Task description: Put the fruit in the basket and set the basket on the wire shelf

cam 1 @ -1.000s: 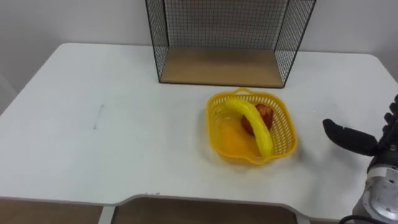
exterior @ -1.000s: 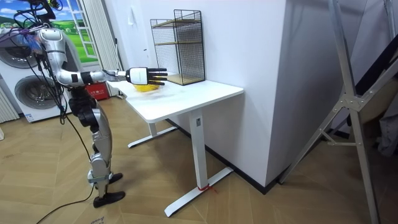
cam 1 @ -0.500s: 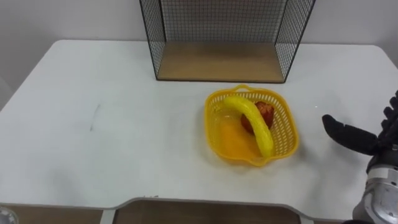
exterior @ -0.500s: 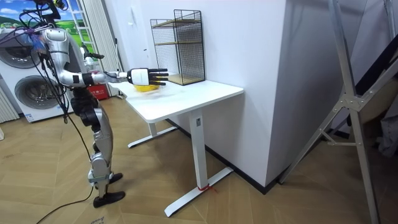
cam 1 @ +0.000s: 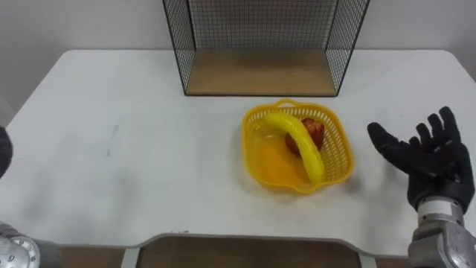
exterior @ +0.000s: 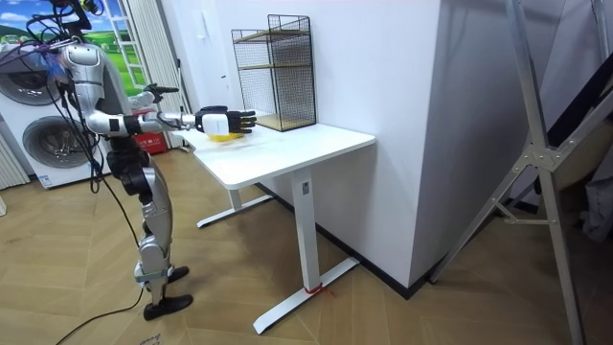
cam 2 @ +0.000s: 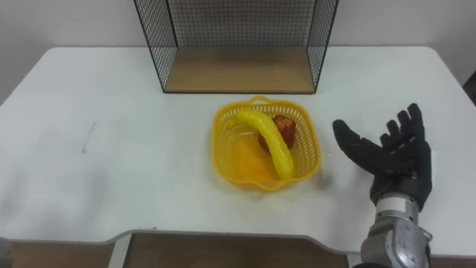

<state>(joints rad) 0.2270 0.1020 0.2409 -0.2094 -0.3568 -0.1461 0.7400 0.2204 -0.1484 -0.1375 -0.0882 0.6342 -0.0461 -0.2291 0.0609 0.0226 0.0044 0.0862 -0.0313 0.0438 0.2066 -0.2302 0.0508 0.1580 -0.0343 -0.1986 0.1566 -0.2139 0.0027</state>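
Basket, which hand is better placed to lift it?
Right, likely: the right hand is open just beside the basket, while the left hand is far off at the view's left edge.

The right hand (cam 1: pixel 430 160) stands raised on an upright forearm, palm turned inward, fingers straight and spread, holding nothing; the left hand (cam 1: pixel 3 151) shows at the far left edge

The robot stands on the wooden floor at the long front side of the white table (exterior: pixel 287 149), on the room view's left. Its right hand (exterior: pixel 223 121) is held over the table, fingers stretched out, in front of the yellow basket (exterior: pixel 222 137). The wire shelf (exterior: pixel 287 67) stands at the back of the table, near the wall.
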